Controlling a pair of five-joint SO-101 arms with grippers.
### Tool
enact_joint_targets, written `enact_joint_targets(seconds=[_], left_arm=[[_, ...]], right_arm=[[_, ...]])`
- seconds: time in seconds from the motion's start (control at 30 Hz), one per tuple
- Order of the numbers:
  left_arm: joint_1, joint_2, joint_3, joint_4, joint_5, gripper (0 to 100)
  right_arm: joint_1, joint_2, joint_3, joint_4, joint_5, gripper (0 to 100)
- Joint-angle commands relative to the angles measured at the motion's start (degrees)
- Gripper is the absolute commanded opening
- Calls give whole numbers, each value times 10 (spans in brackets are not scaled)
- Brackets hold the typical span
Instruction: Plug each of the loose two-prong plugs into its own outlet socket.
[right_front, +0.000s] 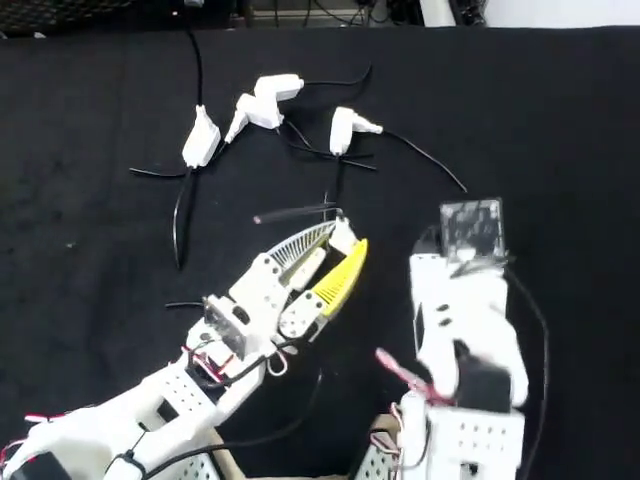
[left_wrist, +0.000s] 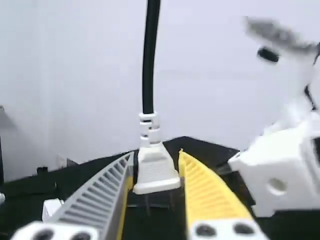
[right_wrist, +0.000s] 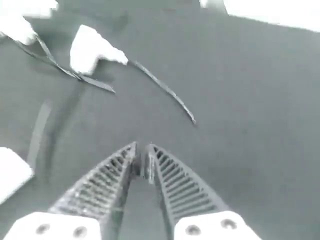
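No text, label, number or sign can be read anywhere.

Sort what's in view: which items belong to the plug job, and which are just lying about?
Job: plug gripped in left pincer; left connector, middle connector, right connector, all white, corded, lying loose; right pincer, holding nothing.
Not the job: black table cover; red wiring on the arms.

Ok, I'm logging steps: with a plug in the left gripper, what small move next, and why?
Probably hold the plug out to the right gripper: the left gripper is shut on it, prongs bare, and the right one is empty.
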Motion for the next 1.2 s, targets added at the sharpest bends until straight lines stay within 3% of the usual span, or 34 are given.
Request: enact_joint_targets(seconds=[0.0,0.07,0.17,0.57,0.83,0.93,1.07,1.17], left_arm=[[21,-11,7,54,4,29],[28,-11,7,64,4,29],[31,-11,11,66,4,29],[30,-5,11,69,4,29],[26,-5,11,70,4,29],[41,-10,11,96,4,29],[57,-10,11,97,4,29],[54,-11,11,97,4,29]], right_arm=[[-86,-166,-22,100,12,12],[-146,-233,-22,148,28,12],[-187,-217,-25,162,46,12],[-175,-224,-25,57,101,12],[-161,-224,-67,45,142,12],[-165,-224,-53,37,125,12],[-193,-226,-12,-1,31,12],[-232,-227,-1,-11,19,12]])
